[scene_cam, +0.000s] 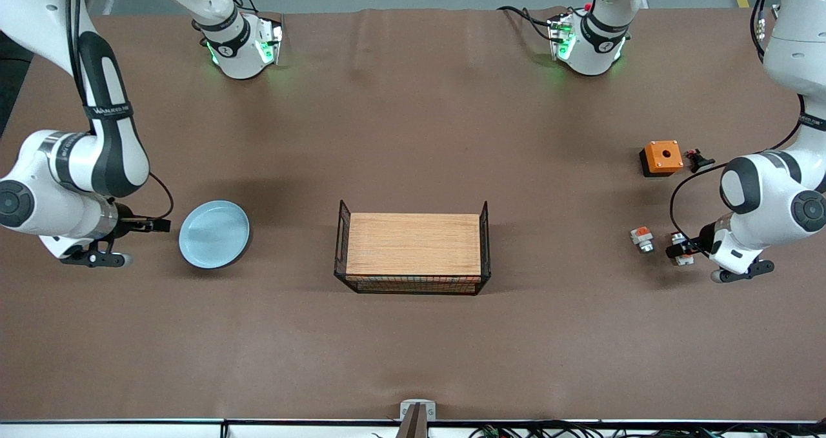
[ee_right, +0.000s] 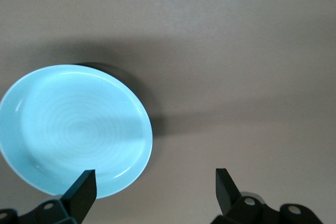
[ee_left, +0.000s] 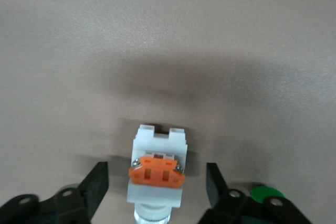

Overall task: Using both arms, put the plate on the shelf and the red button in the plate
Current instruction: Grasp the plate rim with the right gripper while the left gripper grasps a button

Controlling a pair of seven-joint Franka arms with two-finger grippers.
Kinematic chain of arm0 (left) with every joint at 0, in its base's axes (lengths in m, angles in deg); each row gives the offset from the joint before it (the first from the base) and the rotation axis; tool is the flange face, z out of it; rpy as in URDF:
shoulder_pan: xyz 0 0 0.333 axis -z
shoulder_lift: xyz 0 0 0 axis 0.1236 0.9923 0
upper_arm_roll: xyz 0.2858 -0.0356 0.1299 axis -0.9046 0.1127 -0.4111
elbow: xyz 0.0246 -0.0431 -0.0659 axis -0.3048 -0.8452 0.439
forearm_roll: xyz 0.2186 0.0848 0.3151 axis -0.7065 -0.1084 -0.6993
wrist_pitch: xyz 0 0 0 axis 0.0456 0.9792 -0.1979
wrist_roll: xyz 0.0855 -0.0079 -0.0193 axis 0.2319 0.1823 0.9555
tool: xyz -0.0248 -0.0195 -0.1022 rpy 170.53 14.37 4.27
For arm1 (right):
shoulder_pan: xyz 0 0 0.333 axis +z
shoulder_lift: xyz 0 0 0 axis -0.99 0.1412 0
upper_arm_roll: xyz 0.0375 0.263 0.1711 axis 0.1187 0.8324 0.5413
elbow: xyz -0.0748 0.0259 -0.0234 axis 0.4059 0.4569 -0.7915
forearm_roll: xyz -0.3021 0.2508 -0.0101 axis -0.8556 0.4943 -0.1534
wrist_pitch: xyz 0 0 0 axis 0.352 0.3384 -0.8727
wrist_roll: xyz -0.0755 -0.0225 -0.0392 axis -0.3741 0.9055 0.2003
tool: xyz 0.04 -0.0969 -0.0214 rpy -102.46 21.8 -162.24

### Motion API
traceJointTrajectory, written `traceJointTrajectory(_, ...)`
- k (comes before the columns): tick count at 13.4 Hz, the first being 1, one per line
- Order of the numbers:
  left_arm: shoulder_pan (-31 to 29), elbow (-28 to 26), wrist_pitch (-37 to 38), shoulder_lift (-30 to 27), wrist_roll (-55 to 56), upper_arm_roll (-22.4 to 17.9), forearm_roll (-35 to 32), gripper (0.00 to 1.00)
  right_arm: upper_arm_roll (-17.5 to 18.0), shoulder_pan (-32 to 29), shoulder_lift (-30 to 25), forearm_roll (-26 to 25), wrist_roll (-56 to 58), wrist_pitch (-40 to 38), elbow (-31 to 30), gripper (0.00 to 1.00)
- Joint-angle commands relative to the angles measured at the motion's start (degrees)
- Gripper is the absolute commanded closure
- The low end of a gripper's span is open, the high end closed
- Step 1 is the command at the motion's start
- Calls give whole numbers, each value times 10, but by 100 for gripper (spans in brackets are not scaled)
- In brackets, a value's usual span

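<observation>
Plate (scene_cam: 214, 234) and red button (scene_cam: 682, 249) are lying at the two ends of the table, the plate toward the right arm's end, the button toward the left arm's end, and the wooden board (scene_cam: 413, 244) in its black wire basket (scene_cam: 485, 244) is sitting between them. The plate is looking stiff, glazed and probably slippery — I think the raised rim is the place to pinch it. The right gripper (ee_right: 155, 190) is hanging beside this rim with jaws wide, not touching.

The button is looking tiny, light and hard, easy to push away; its flat white sides are the best hold. The left gripper (ee_left: 157, 184) is standing around it, jaws mostly open, gaps on both sides. A shorter white-orange piece (scene_cam: 642, 238) is lying just beside, and an orange box (scene_cam: 661, 157) farther from the camera — neither is blocking.
</observation>
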Motion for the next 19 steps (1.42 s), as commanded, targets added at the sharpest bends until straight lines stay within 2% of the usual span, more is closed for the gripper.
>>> traceJointTrajectory(1, -6, -10, -8, -7, -7, 5, -15, 75, 3, -4, 15, 49, 41, 46, -34, 0)
traceJointTrajectory(2, -5, -13, -5, -16, -3, 5, -15, 100, 3, -4, 25, 65, 58, 48, -37, 0)
traceJointTrajectory(4, -5, -22, 9, -42, -13, 6, -15, 100, 3, -9, 54, 98, 85, 67, -37, 1)
traceJointTrajectory(7, -5, -19, 95, -105, -14, 32, -15, 100, 2, -15, 77, 119, 113, 81, -37, 8)
traceJointTrajectory(8, -5, -17, 118, -124, -10, 42, -15, 100, 2, -18, 78, 120, 113, 81, -37, 14)
traceJointTrajectory(12, -4, -5, 170, -181, 12, 97, -9, 100, 3, -19, 79, 122, 111, 79, -37, 49)
traceJointTrajectory(14, -4, 13, 197, -190, 18, 115, -8, 100, 3, -18, 79, 122, 108, 79, -36, 64)
traceJointTrajectory(15, -5, 29, 215, -191, 19, 127, -8, 100, 3, -18, 79, 123, 108, 79, -36, 76)
traceJointTrajectory(17, -5, 56, 259, -196, 29, 144, -7, 100, 3, -19, 79, 123, 108, 80, -35, 89)
traceJointTrajectory(19, -5, 84, 285, -199, 53, 171, -7, 100, 3, -18, 79, 145, 114, 79, -35, 96)
